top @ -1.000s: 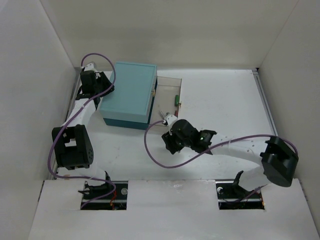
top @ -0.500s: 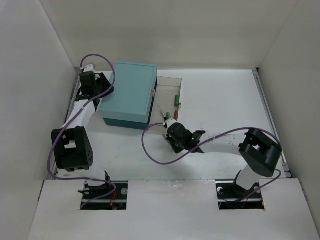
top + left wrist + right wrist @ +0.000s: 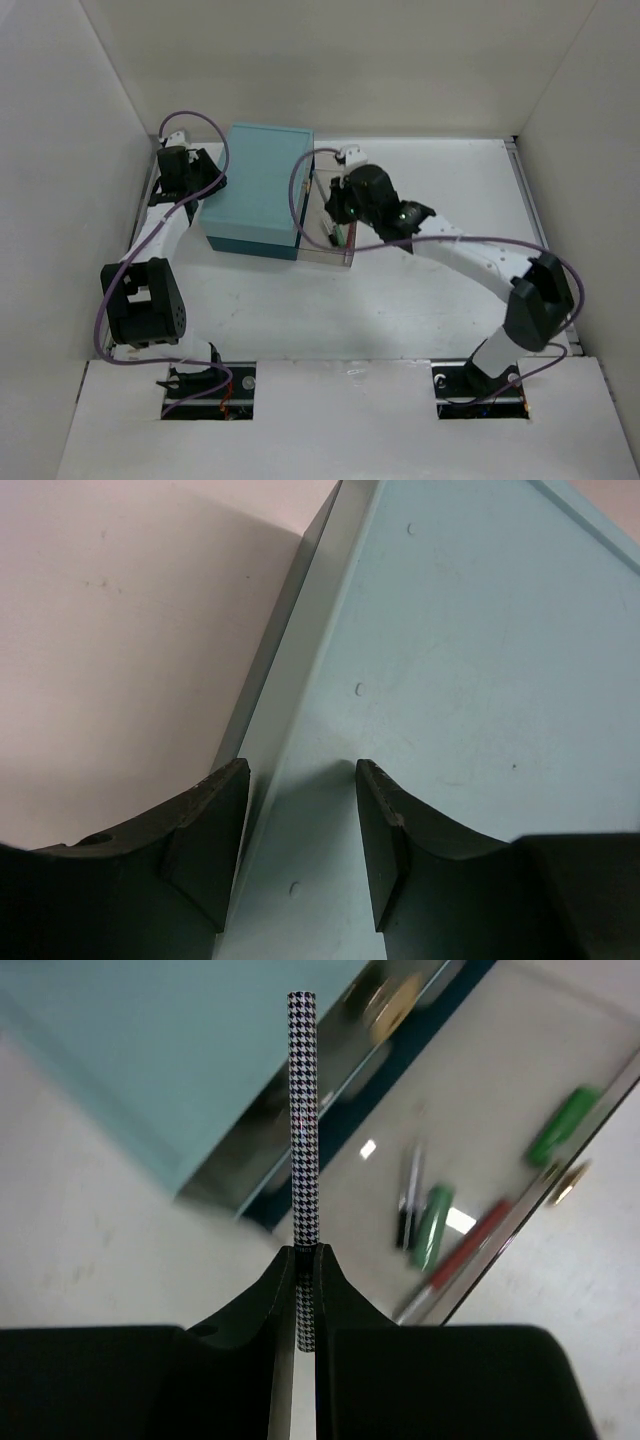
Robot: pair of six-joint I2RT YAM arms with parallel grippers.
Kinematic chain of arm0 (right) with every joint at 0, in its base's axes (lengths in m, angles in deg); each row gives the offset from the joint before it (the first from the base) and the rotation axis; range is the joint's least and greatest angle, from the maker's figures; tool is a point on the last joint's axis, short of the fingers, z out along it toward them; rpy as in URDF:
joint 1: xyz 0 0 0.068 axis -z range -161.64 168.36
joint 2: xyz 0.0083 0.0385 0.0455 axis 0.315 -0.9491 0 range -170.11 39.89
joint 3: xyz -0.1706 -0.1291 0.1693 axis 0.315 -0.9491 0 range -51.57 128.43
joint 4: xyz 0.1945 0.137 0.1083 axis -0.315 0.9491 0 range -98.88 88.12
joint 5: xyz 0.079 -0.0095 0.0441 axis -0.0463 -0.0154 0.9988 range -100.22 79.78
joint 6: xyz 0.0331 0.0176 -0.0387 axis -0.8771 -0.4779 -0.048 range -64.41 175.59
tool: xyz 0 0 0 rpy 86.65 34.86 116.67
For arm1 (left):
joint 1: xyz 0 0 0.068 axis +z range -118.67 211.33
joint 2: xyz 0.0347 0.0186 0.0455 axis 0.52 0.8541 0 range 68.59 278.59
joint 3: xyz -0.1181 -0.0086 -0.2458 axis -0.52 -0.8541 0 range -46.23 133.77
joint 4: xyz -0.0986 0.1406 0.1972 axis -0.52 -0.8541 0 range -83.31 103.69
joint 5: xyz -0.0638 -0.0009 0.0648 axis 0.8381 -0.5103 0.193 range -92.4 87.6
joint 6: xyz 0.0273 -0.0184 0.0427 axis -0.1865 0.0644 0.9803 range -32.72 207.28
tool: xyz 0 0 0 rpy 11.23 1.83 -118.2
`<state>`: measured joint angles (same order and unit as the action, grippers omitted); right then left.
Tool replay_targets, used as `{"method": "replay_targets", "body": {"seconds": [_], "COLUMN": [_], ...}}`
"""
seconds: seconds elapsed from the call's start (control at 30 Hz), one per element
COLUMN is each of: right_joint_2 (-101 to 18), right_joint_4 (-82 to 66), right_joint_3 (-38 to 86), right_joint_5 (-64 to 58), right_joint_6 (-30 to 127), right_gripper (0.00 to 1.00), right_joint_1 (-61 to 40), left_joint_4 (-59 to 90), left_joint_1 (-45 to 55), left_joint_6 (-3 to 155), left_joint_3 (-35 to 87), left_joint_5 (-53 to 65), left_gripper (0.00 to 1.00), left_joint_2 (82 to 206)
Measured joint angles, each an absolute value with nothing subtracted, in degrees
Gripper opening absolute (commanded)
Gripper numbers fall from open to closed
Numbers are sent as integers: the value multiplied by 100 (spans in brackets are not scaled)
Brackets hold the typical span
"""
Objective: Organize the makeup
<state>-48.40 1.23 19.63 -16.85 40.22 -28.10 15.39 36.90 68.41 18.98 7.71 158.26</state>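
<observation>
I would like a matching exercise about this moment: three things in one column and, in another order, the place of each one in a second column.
Things:
1. checked pencil
2. green stick
3. left gripper

Places:
A. over the edge of the teal box
B. lying in the clear tray
C. clamped in the right gripper

Pairs: 1-C, 2-B, 3-A.
</observation>
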Motion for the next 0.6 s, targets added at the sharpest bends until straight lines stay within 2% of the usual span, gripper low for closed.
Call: {"method": "replay_targets", "body": {"seconds": [0.2,0.27,0.37,0.4,0.6], "right_joint_2": [-6774,-7314,-7832,-7915,-7862], "right_joint_4": [223,420,741,837,1111], "right_joint_3": [3687,4004,4192,4199,4203], "right_joint_5": [-1997,-2046,-2046,-2046,-2008], "right_joint_6": [3692,3478,3213,3163,3158], "right_gripper": [5,8,19,27,56], "right_joint_1": [-2051,-1946,-1853,-1839,-1839], "left_joint_4": [1517,1506,1508,1508,1506], "left_joint_1": [3709,3712,3720,3720,3720], "left_joint_6": [6843,6847,6845,6845,6845], "left_joint_3": [1795,1795,1791,1791,1791], "left_joint_5": [768,766,775,775,773], "left_gripper": [44,44,44,44,45], "left_joint_2": [15717,15710,15710,15710,15710]}}
